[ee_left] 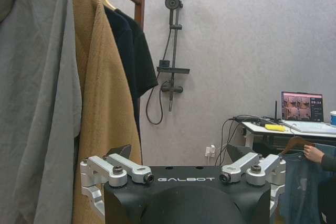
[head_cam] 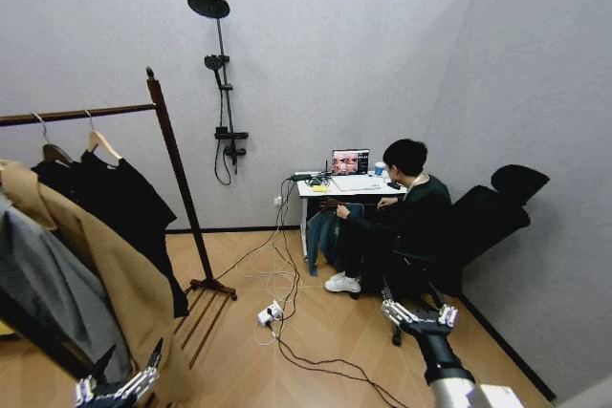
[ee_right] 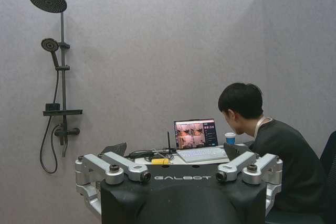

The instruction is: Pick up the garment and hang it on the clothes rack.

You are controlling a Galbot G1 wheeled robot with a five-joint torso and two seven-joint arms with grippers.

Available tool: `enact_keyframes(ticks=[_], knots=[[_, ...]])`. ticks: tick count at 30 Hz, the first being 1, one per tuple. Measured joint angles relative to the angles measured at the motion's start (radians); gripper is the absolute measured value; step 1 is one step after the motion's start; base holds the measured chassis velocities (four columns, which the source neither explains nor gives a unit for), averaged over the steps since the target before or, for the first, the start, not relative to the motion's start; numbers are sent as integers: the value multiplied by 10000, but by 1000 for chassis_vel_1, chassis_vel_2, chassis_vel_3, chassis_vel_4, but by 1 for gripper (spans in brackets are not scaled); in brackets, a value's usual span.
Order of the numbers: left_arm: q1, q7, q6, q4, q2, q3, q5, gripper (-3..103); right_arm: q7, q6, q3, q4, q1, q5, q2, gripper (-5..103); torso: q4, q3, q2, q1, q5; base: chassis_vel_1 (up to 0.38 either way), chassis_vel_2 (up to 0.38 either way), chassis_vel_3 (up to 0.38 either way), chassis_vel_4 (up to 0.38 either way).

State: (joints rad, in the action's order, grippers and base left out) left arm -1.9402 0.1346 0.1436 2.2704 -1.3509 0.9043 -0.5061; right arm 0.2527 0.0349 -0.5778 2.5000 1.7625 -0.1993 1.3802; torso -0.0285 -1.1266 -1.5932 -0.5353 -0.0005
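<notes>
Black garment [head_cam: 120, 203] already hanging from clothes rack [head_cam: 177, 174]; left gripper [head_cam: 120, 391] and right gripper [head_cam: 419, 316] below it, spread wide, empty. Approach hanger neck squarely.

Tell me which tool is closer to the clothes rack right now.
Left. The left tool hangs low right beside the coats on the clothes rack; the right tool is off to the rack's right, over open floor.

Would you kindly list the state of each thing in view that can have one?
garment: hanging on the clothes rack by its hanger
tan coat: hanging on the rack
grey hoodie: hanging beside the coat
left pincer: open, empty, low by the coat
right pincer: open, empty
laptop: lid up, screen lit
</notes>
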Motion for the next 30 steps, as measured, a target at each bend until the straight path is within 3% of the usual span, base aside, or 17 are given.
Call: enact_keyframes(ticks=[21,30], knots=[[0,4,0,0,0,-1,0,100,1,-1,-3,0,1,0,-1,100,-1,0,0,1,6,-11,-9,12,9],[0,4,0,1,0,-1,0,100,1,-1,-4,0,0,0,-1,100,-2,0,0,0,6,118,97,-108,-112]])
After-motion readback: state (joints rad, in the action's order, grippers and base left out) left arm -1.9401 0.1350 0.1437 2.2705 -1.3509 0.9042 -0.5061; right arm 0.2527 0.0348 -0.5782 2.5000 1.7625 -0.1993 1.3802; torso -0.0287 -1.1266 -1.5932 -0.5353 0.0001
